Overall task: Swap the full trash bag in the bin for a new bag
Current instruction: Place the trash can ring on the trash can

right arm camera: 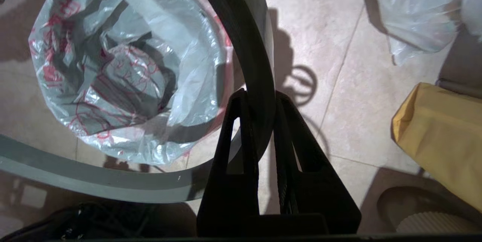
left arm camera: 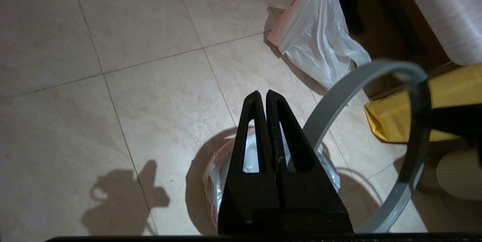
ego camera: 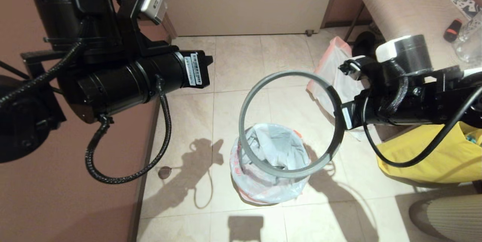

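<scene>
The bin stands on the floor tiles, its pale wall showing only through the new bag. That bag, printed with red characters, lines it and folds over its edge. My right gripper is shut on the grey hoop and holds it tilted in the air above the bin. The full trash bag, white with a pink-red rim, lies on the floor beyond the hoop. My left gripper hangs shut and empty, high and left of the bin.
A yellow bag sits on the floor under my right arm. An upholstered seat stands at the back right, a wall runs along the left and a door at the back. Bare tiles surround the bin.
</scene>
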Motion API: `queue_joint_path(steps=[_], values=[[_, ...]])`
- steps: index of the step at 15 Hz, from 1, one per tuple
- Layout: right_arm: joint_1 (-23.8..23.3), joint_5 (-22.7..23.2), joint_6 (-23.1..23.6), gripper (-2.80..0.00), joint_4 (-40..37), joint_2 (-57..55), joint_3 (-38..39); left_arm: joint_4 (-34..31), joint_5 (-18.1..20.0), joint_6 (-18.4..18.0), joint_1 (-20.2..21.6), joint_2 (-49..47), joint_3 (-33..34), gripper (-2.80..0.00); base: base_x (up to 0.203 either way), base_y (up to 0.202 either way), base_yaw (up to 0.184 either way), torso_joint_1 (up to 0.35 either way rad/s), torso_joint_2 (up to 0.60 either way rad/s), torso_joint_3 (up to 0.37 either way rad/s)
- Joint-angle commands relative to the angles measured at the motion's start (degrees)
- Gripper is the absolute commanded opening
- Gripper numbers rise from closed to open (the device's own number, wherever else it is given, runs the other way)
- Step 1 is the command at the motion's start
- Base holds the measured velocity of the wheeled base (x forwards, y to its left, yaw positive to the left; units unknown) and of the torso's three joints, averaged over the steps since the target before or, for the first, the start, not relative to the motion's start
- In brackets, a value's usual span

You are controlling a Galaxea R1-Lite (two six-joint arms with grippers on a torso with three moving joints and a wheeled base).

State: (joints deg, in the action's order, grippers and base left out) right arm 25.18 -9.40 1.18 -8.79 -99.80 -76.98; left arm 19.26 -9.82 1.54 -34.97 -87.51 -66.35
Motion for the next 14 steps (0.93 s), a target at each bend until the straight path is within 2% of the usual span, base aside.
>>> queue_joint_path(steps=[1,4,6,10,14], values=[[1.50,0.11,-0.45,-2.80,-0.07,-4.34,-0.16,1.37,0.10,0.76,0.86,0.49,-0.09,-2.80,0.000,0.000,0.000,0.000,0.00,0.000],[5.38,0.63,-4.08,-2.80,0.28,-10.23,-0.24,2.09,1.48,1.54,1.84,0.20,-0.09,-2.80,0.000,0.000,0.000,0.000,0.00,0.000],[6.76,1.79,-5.16,-2.80,3.34,-14.31,-1.23,2.09,1.48,1.54,1.84,0.32,-0.09,-2.80,0.000,0.000,0.000,0.000,0.00,0.000],[6.68,1.66,-4.61,-2.80,4.55,-20.32,-6.16,2.01,1.48,1.46,1.84,0.06,-0.12,-2.80,0.000,0.000,0.000,0.000,0.00,0.000],[5.40,-0.39,-3.79,-2.80,4.27,-21.68,-6.35,1.84,1.42,1.54,1.91,0.59,-0.35,-2.80,0.000,0.000,0.000,0.000,0.00,0.000]])
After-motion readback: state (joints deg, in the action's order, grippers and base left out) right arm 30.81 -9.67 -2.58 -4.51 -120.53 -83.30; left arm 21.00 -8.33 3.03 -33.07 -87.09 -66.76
